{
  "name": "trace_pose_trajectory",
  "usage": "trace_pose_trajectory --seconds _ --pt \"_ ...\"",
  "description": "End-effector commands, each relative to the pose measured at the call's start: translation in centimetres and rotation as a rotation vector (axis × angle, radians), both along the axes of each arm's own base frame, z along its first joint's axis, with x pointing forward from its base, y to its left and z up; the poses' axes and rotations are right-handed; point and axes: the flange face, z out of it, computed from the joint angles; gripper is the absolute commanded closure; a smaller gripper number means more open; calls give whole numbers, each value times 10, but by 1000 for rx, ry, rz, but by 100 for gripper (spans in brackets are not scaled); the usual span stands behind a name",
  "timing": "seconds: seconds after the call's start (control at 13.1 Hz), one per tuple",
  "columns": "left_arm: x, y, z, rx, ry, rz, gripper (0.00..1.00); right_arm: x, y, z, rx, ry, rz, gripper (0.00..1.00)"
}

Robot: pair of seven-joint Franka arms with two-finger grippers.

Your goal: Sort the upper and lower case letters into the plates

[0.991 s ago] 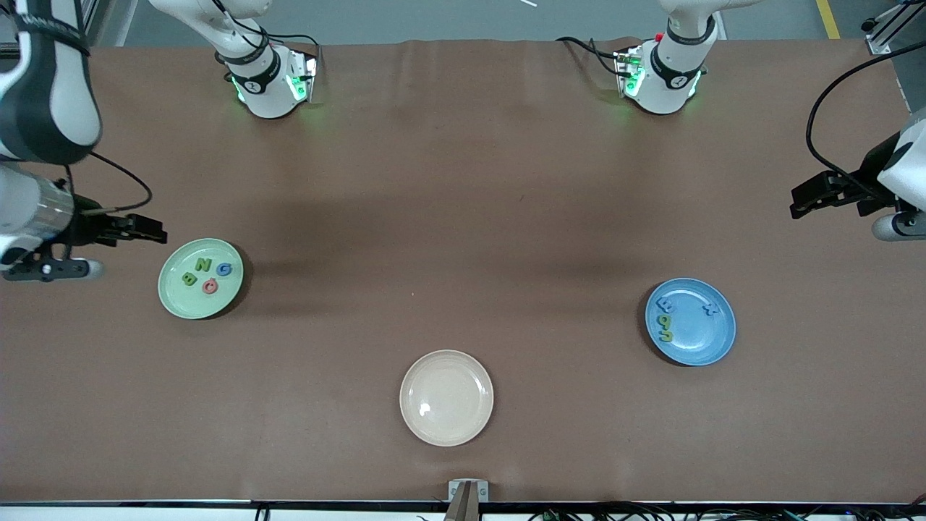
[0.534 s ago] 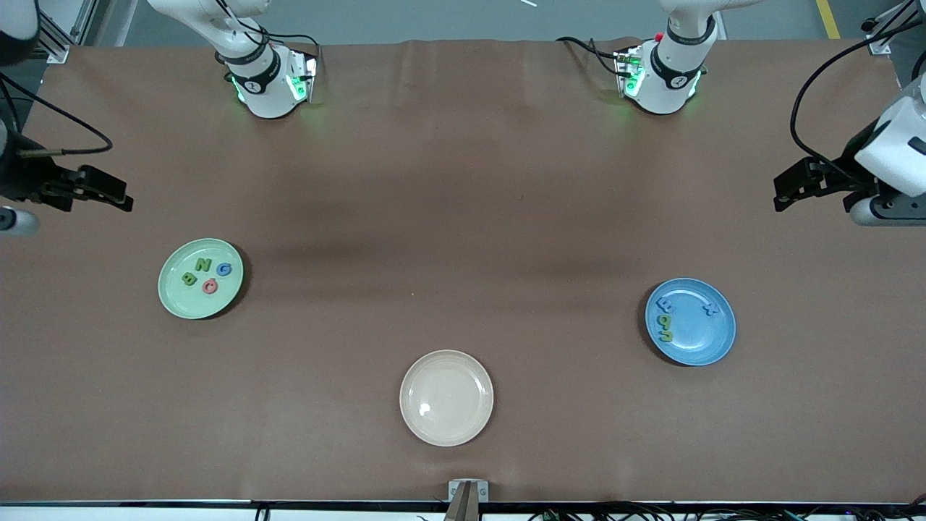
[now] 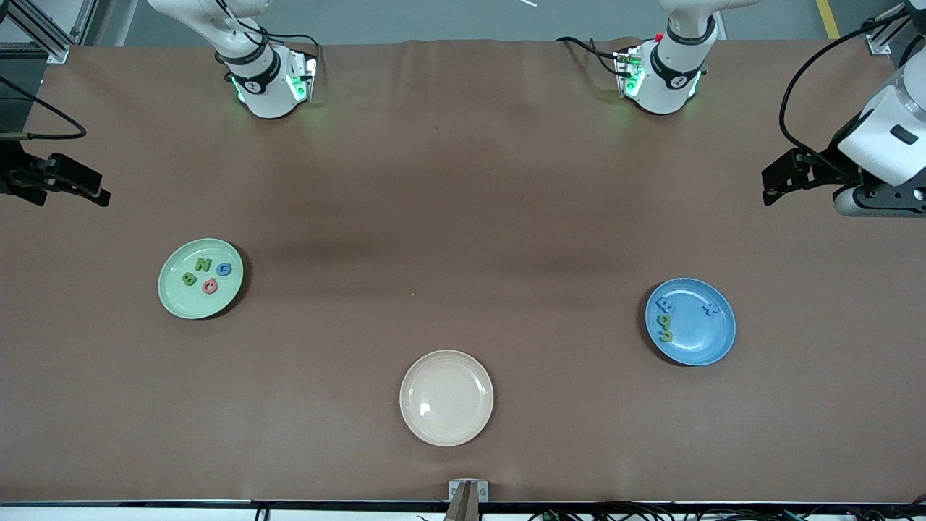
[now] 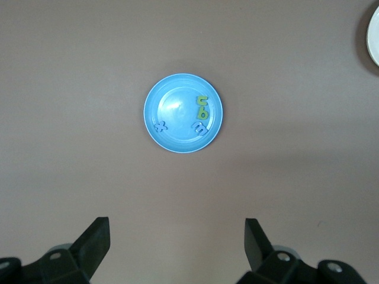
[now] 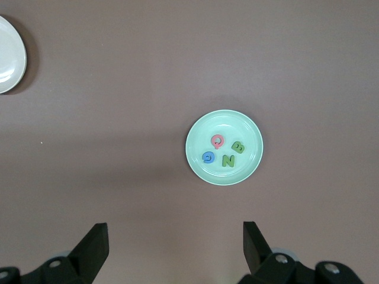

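Letters [image 3: 207, 275] filled my pale green plate [image 3: 173, 297] and blue plate [image 3: 705, 344]; both pincers, left gripper [image 4: 176, 244] and right gripper [image 5: 175, 247], hung wide, empty, best kept clear.

Your front camera looks down from high across the table, seeing both plates; each wrist camera stares straight down, sharing one: round blue plate [image 4: 183, 112], round pale green plate [image 5: 224, 147].
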Motion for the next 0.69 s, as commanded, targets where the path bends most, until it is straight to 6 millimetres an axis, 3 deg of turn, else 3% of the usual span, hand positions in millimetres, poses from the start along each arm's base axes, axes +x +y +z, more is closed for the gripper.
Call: trace_pose_trajectory --seconds 0.0,0.61 --pt "-11 -2 9 12 -18 5 0 0 0 11 6 -15 -14 0" --pt "-6 11 12 9 -24 -8 0 1 0 18 -4 -35 -3 0"
